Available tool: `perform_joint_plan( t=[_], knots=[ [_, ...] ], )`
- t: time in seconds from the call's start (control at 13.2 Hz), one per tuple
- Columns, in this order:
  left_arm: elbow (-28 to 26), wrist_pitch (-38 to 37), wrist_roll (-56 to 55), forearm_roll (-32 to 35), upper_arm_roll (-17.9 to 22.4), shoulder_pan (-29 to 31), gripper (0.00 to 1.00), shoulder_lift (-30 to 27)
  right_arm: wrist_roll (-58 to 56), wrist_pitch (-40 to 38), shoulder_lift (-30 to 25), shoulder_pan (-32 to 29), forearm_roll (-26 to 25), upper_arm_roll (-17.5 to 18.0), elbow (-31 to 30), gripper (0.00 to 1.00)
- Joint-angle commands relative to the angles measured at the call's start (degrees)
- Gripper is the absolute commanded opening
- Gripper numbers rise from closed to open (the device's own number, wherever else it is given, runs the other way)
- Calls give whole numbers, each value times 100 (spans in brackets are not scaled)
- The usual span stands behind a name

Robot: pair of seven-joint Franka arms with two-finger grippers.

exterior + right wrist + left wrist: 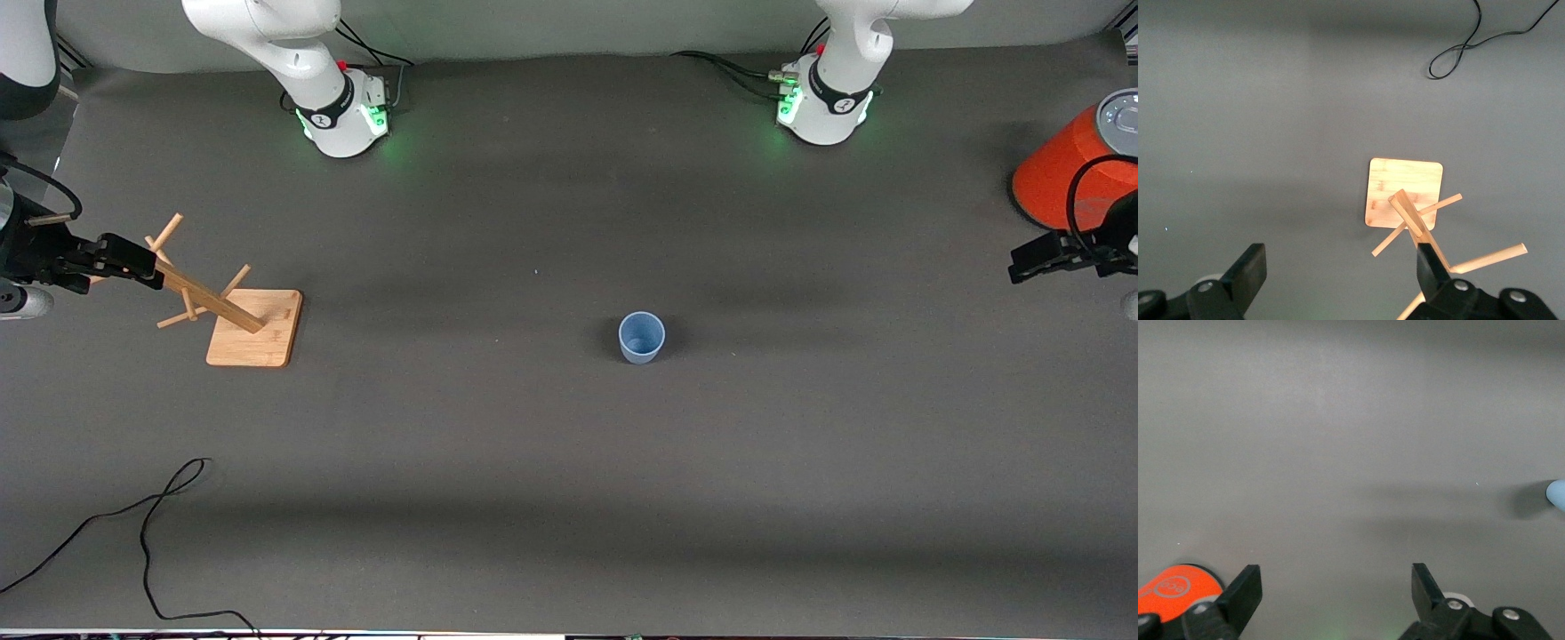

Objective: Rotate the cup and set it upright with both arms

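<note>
While the small pale-blue tapered plastic cup (641, 337) is standing mouth-up in the front view, on the dark grey table mat (569, 498), the task appears to be finished or nearly so: the cup is already sitting upright and nothing is touching it. The left gripper (1031, 264) is hanging well apart from the cup toward the left arm's end of the table, over the mat beside the large orange cylinder with a grey top (1067, 169), holding nothing. The right gripper (133, 263) is hovering well apart from the cup toward the right arm's end, above the wooden peg rack on its square base (253, 329).

In the left wrist view, the left gripper (1337, 587) is showing its jaws spread wide and empty over bare mat, with the cup (1556, 495) peeking in at the edge.

In the right wrist view, the right gripper (1340, 267) is likewise gaping wide and empty, the rack (1405, 193) lying below it and a black cable (1471, 47) lying past the rack.
</note>
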Motion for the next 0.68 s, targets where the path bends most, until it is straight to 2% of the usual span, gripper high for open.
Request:
perform_joint_plan(
  t=[0.0, 0.08, 0.15, 0.61],
  knots=[
    [-335, 263, 132, -243, 45, 70, 100, -170, -84, 17, -109, -49, 61, 24, -80, 100],
    [-335, 341, 132, -287, -242, 384, 100, -152, -84, 17, -109, -49, 61, 24, -80, 100],
    [-362, 516, 132, -270, -706, 727, 100, -143, -84, 17, -109, -49, 61, 24, -80, 100],
    [-380, 737, 9, -60, -623, 388, 100, -134, -84, 17, -109, -49, 61, 24, -80, 100]
  ],
)
